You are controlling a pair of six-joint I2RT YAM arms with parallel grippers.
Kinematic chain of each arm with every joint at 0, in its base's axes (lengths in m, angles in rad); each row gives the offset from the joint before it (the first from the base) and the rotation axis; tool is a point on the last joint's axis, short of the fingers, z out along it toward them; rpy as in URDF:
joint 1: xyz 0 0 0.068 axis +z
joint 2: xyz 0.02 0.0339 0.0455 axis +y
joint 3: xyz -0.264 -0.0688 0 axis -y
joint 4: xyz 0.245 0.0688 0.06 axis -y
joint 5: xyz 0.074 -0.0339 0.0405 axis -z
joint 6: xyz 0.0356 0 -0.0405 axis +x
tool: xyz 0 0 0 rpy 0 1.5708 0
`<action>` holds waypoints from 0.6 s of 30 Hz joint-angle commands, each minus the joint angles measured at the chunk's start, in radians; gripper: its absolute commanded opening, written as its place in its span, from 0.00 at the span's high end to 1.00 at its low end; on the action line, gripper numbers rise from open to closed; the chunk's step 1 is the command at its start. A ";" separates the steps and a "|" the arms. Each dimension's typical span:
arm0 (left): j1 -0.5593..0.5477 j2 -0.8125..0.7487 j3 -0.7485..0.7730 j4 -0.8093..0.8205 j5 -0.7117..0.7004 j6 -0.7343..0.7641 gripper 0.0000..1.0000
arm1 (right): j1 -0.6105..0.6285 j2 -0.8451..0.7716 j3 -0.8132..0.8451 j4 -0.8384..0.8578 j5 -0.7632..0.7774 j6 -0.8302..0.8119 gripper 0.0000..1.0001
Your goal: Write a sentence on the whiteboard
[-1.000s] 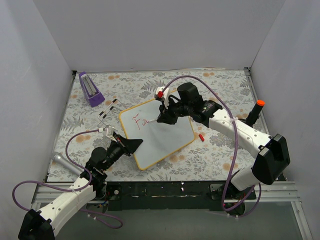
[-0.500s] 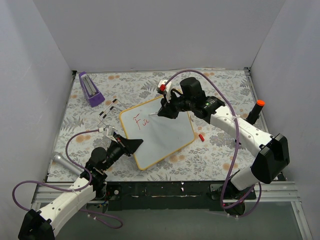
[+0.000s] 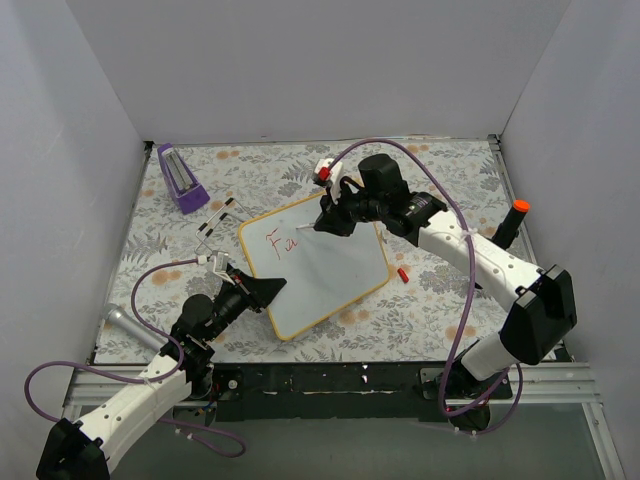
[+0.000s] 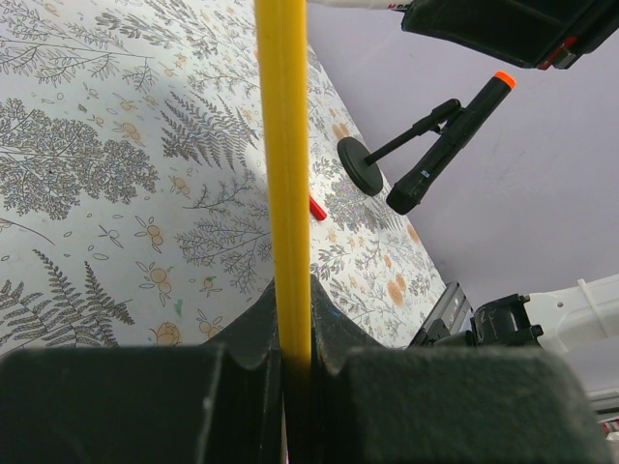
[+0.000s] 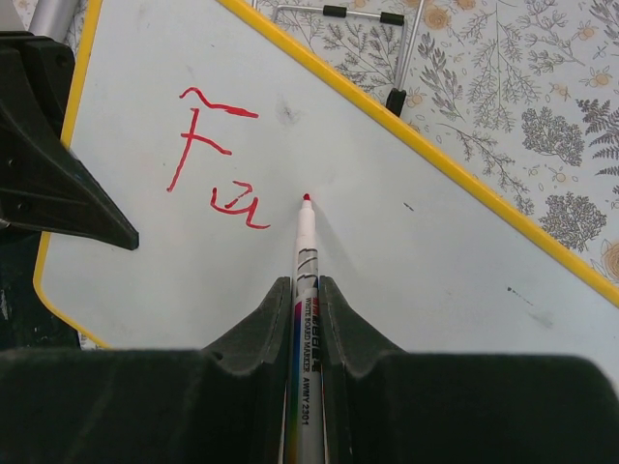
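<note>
— What's nearest us?
— The left claw, clamped shut on the near-left edge of the whiteboard. It pinches the yellow frame as if to steady it. The board is held up at a tilt over the floral desk, turned cornerwise to us.
— And the writing arm?
— The right claw hangs over the whiteboard's far corner, closed tight around a red whiteboard marker. The marker sticks straight out of the claw and slopes down to the board.
— How much of the sentence is there?
— Only a red "F" and a "u", by the whiteboard's left corner. Early days, I'd say.
— Where's the tip?
— Just right of the "u", on bare white. Whether it touches, I can't tell. The next letter belongs there, so I'd guess the stroke heads toward the whiteboard's right corner. Only the right arm is placed for it.
— Any tubs or trays?
— None that I see. A small red cap-like bit lies just off the whiteboard's right edge, and a purple block sits well beyond its far-left side.
</note>
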State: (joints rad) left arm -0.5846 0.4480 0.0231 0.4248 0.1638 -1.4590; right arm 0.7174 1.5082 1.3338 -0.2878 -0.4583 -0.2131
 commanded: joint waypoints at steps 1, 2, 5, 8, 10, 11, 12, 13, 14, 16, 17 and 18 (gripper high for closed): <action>-0.003 -0.020 0.018 0.140 0.017 0.017 1.00 | -0.001 -0.048 0.002 0.032 -0.006 -0.008 0.99; -0.003 -0.019 0.020 0.140 0.017 0.015 1.00 | -0.001 -0.052 0.001 0.032 -0.020 -0.009 0.99; -0.003 -0.017 0.021 0.141 0.014 0.015 1.00 | -0.001 -0.071 -0.004 0.032 -0.046 -0.009 0.99; -0.003 -0.012 0.020 0.144 0.014 0.015 1.00 | 0.001 -0.069 -0.016 0.032 -0.068 -0.006 0.99; -0.003 -0.011 0.023 0.146 0.017 0.015 1.00 | 0.001 -0.062 -0.019 0.030 -0.072 -0.008 0.99; -0.003 -0.011 0.023 0.144 0.017 0.015 1.00 | 0.002 -0.060 -0.021 0.027 -0.072 -0.008 0.99; -0.003 -0.011 0.023 0.144 0.017 0.017 1.00 | 0.002 -0.052 -0.021 0.026 -0.071 -0.008 0.99; -0.003 -0.012 0.024 0.144 0.017 0.015 1.00 | 0.004 -0.049 -0.021 0.026 -0.071 -0.008 0.99; -0.003 -0.012 0.024 0.144 0.017 0.015 1.00 | 0.004 -0.045 -0.019 0.022 -0.066 -0.009 0.99; -0.003 -0.011 0.024 0.144 0.017 0.015 1.00 | 0.004 -0.037 -0.021 0.021 -0.062 -0.009 0.99; -0.003 -0.012 0.023 0.146 0.017 0.017 1.00 | 0.004 -0.036 -0.022 0.021 -0.057 -0.009 0.99; -0.003 -0.011 0.024 0.146 0.019 0.015 1.00 | 0.004 -0.031 -0.025 0.021 -0.057 -0.009 0.99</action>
State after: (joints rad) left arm -0.5846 0.4511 0.0231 0.4297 0.1658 -1.4544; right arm 0.7185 1.4693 1.3125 -0.2886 -0.5045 -0.2146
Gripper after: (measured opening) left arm 0.039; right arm 0.197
